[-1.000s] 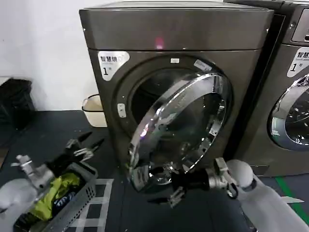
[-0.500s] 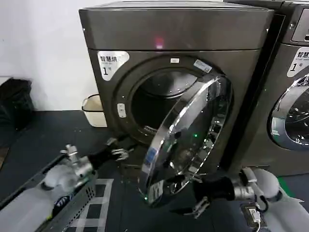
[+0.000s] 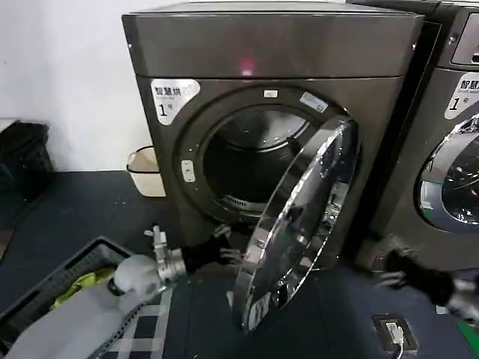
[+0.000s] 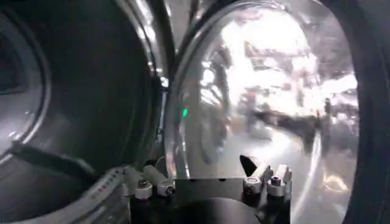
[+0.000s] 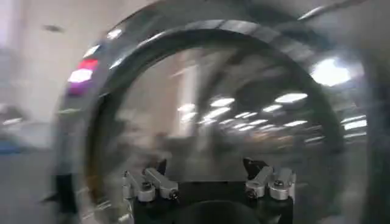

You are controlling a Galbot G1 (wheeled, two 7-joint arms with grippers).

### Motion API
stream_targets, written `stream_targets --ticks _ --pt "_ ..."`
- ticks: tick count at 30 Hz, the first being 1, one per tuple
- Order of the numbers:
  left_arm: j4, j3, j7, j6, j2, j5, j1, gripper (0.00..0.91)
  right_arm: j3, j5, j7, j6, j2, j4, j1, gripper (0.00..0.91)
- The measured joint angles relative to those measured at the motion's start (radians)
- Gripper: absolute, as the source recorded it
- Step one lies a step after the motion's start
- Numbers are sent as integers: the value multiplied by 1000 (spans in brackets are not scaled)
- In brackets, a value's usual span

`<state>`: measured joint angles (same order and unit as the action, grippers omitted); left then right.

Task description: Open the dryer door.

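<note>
The dryer (image 3: 277, 52) is dark bronze-grey, with a pink light and a "1" sticker. The dryer door (image 3: 296, 224) stands about half open, swung to the right on its hinge, chrome ring edge-on toward me, with the dark drum (image 3: 247, 161) exposed. My left gripper (image 3: 226, 247) is open, just inside the door's lower edge, between door and drum opening. In the left wrist view, the left gripper (image 4: 204, 169) is close to the door's glass (image 4: 268, 103). My right gripper (image 3: 389, 268) is open, low and to the right of the door, clear of it. The right gripper (image 5: 207, 167) faces a chrome ring (image 5: 91, 134).
A grey basket (image 3: 45, 288) with yellow-green clothes sits on the floor at lower left under my left arm. A cream bin (image 3: 146, 172) stands by the wall. The second machine (image 3: 449, 149) is close on the right. A small floor plate (image 3: 393, 330) lies near the right arm.
The door has swung farther open to the right. My left arm moved from the basket to the door's inner lower edge. My right gripper left the door's bottom rim and drew back right.
</note>
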<state>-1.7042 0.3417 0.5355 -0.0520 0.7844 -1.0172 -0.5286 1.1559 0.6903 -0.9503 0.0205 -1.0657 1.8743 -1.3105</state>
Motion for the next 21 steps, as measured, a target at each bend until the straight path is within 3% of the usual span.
stream_targets --ticks 5,9,14,17,21 --pt "-60 48 -33 0 6 2 5 907 140 -60 235 -41 -87 89 -72 907" --pt "-101 90 -92 4 28 2 16 907 235 -106 461 -138 -147 154 -122 907" --pt "-126 153 -160 13 77 14 49 907 369 -151 663 -218 -186 203 -173 907" --pt "-116 190 -181 11 123 26 77 907 457 -152 745 -289 -191 210 -202 907" --pt "-87 251 -197 -3 194 42 124 907 582 -158 796 -331 -210 219 -242 907"
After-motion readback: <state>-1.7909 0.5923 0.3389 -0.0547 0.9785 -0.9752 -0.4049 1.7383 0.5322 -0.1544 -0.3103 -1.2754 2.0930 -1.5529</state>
